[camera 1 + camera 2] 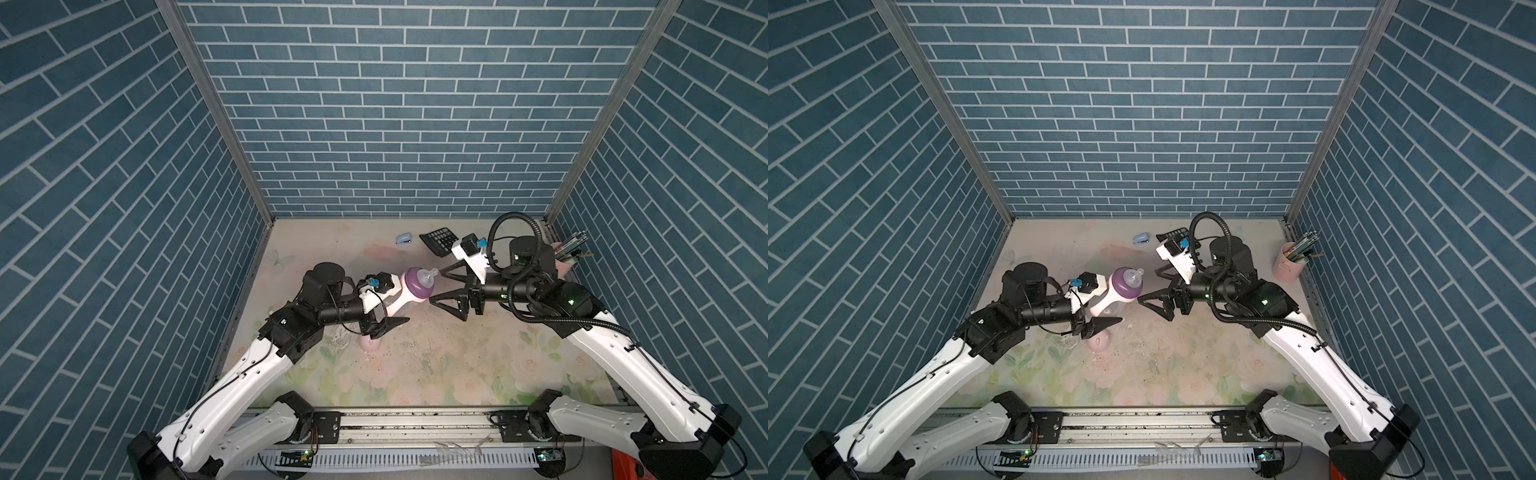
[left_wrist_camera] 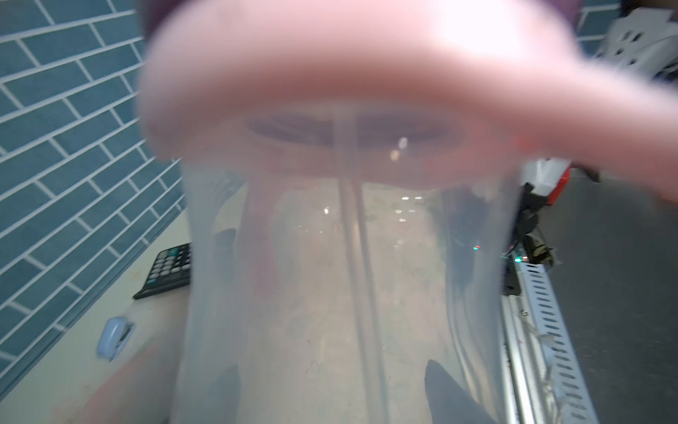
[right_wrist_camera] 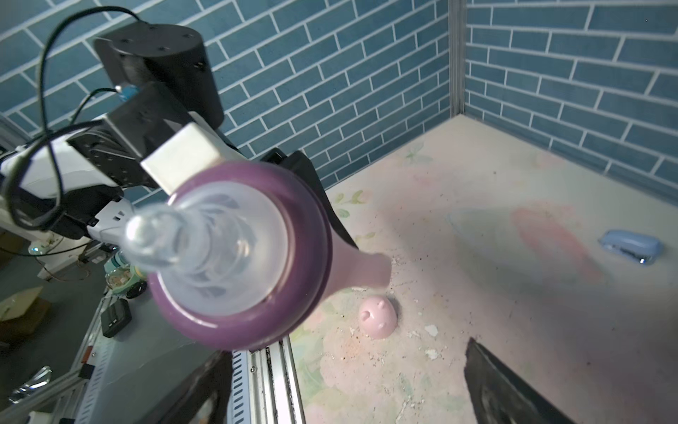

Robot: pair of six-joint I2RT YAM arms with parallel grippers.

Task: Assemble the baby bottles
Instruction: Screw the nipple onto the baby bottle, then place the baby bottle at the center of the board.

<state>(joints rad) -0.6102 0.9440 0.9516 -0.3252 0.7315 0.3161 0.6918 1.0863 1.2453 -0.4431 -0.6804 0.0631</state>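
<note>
Purple collar (image 1: 417,291) and clear teat (image 1: 429,275) already sit on the bottle body (image 2: 330,275), raised mid-desk, seemingly clamped in the left jaws. The right jaws gape wide and empty just right of the collar. Capping likely remains: next, fetch the pink dome cap (image 3: 378,317) from the desk (image 1: 457,365) nearby, then press it on squarely.

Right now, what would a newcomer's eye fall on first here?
The baby bottle, purple collar and clear teat fitted, held mid-air over the table's middle by the left gripper. The right gripper faces its teat, jaws wide open. A pink dome cap lies on the table below.
</note>
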